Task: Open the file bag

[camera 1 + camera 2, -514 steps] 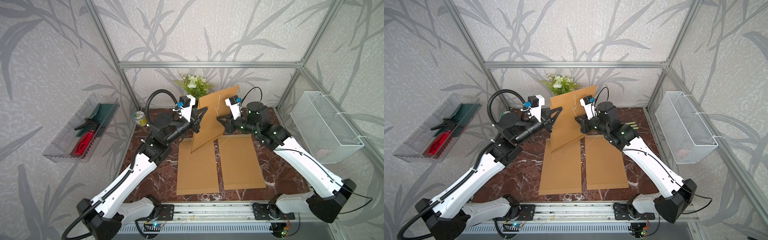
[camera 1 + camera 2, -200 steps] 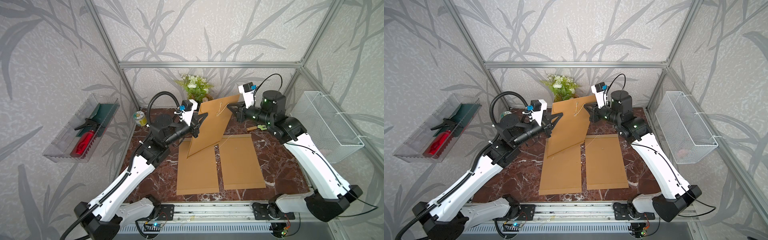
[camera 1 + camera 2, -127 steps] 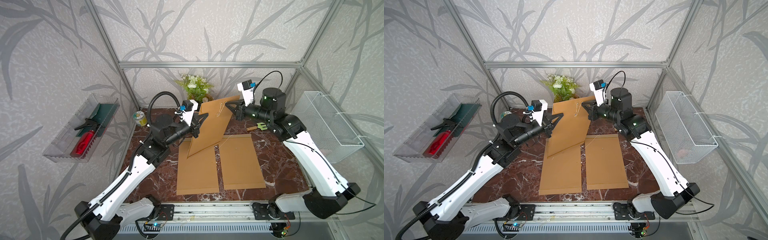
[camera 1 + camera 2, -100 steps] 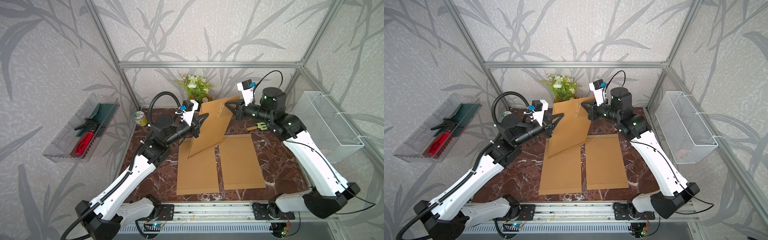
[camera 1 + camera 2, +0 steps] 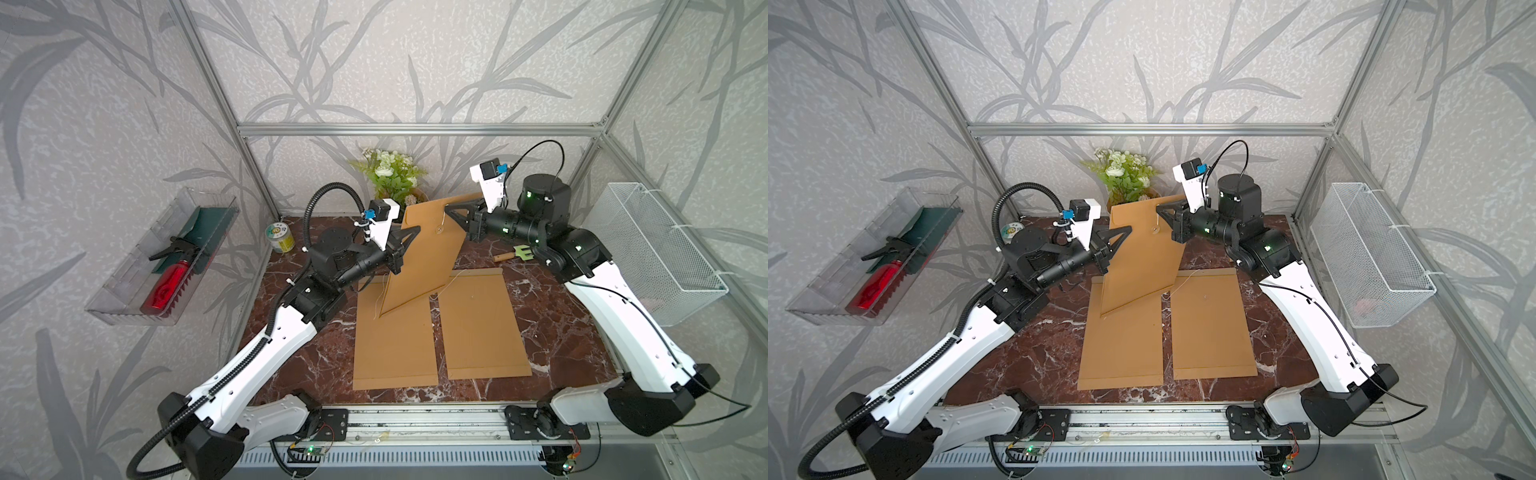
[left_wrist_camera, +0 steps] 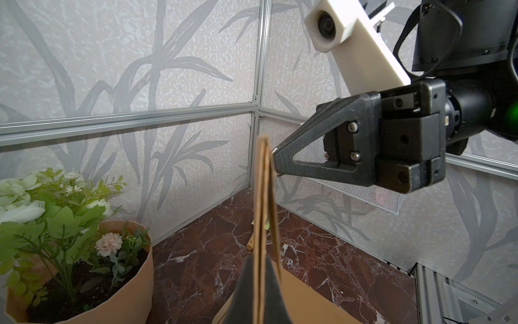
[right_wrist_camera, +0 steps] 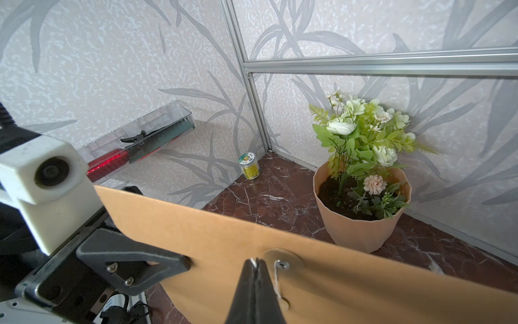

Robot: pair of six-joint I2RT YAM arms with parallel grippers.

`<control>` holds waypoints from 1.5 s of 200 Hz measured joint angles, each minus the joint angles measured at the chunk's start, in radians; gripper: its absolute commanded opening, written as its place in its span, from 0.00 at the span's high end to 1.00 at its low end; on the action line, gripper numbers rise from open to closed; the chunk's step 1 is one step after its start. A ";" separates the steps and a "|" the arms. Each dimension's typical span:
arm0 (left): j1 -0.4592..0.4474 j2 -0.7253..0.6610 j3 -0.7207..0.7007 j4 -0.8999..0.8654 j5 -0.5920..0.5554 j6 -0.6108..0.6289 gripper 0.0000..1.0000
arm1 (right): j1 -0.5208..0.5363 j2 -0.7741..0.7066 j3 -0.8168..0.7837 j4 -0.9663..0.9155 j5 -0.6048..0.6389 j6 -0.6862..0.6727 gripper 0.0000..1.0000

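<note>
Your left gripper (image 5: 411,235) was closed tight on the file bag (image 5: 424,253), its fingers (image 6: 269,291) pinching one side edge of the bag near the top. Your right gripper (image 7: 254,262) was also fully closed, its tips pinching the thin white string (image 7: 276,280) just beside the round button (image 7: 283,262) on the flap. In the left wrist view, the right gripper's tip (image 6: 276,153) sat against the top of the bag, and the flap stood slightly away from the bag's body.

The two arms held the file bag up off the table (image 5: 299,353) over its back half. It was nearly upright and tilted, with the top edge toward the back. Its lowest corner hung over another brown bag (image 5: 395,336) lying flat near the middle of the table; you could not tell from the pictures whether they touched. A loose length of string trailed from the lifted bag toward a second flat bag (image 5: 482,324), which lay just to the right of the first.

A flower pot (image 5: 395,183) stood at the back edge, behind the lifted bag. A small jar (image 5: 279,237) sat in the back left corner, and a little green fork (image 5: 515,252) lay near the back right. A clear tray (image 5: 166,257) hung on the left wall and a wire basket (image 5: 656,249) on the right wall.
</note>
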 measured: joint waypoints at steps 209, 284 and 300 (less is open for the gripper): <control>0.000 0.028 -0.026 0.171 -0.052 -0.078 1.00 | 0.089 0.019 -0.125 0.072 -0.008 0.053 1.00; 0.000 0.028 -0.026 0.209 -0.071 -0.093 1.00 | 0.090 -0.008 -0.214 0.126 -0.007 0.086 1.00; 0.000 0.028 -0.026 0.214 -0.073 -0.094 1.00 | 0.090 -0.013 -0.232 0.135 -0.006 0.091 1.00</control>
